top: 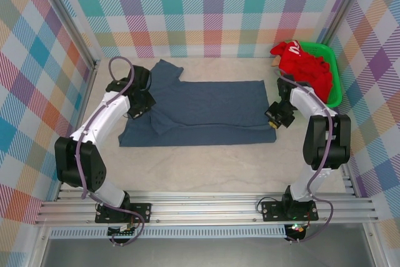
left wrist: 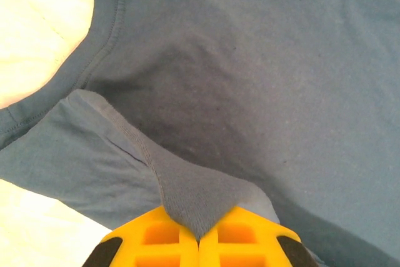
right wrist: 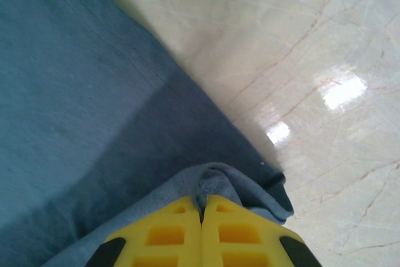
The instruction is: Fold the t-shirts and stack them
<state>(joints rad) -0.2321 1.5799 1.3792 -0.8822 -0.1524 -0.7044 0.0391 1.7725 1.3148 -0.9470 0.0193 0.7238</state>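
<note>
While you look down from the top camera, the blue t-shirt (top: pixel 212 114) lies spread across the middle of the tabletop (top: pixel 206 170), lengthwise between your two arms. Your left tool (top: pixel 140 105) sits at its left end, where one flap of cloth lies folded over the body. Your right tool (top: pixel 275 119) sits at its near right corner.

On the left wrist camera, your left tool (left wrist: pixel 199 237) has its yellow fingers pressed together on a raised pinch of the blue t-shirt (left wrist: pixel 250 60), with a stitched curved edge up and to the left. On the right wrist camera, your right tool (right wrist: pixel 202 214) pinches a bunched corner of the blue t-shirt (right wrist: pixel 62 92), and bare tabletop (right wrist: pixel 300 60) lies to the right.

The red t-shirt (top: pixel 303 64) lies crumpled in the green basket (top: pixel 335 76) at the far right corner, apart from the blue one and spilling over the basket's left rim.

You have a wide band of bare tabletop on the near side of the blue shirt and a narrower strip behind it. Its left end lies close to the left wall.

Your left arm covers part of the shirt's left end, so you cannot tell how the cloth lies beneath it. Both wrist views cut the tools off at the bottom edge. The white mark on the red shirt is too small to read.
</note>
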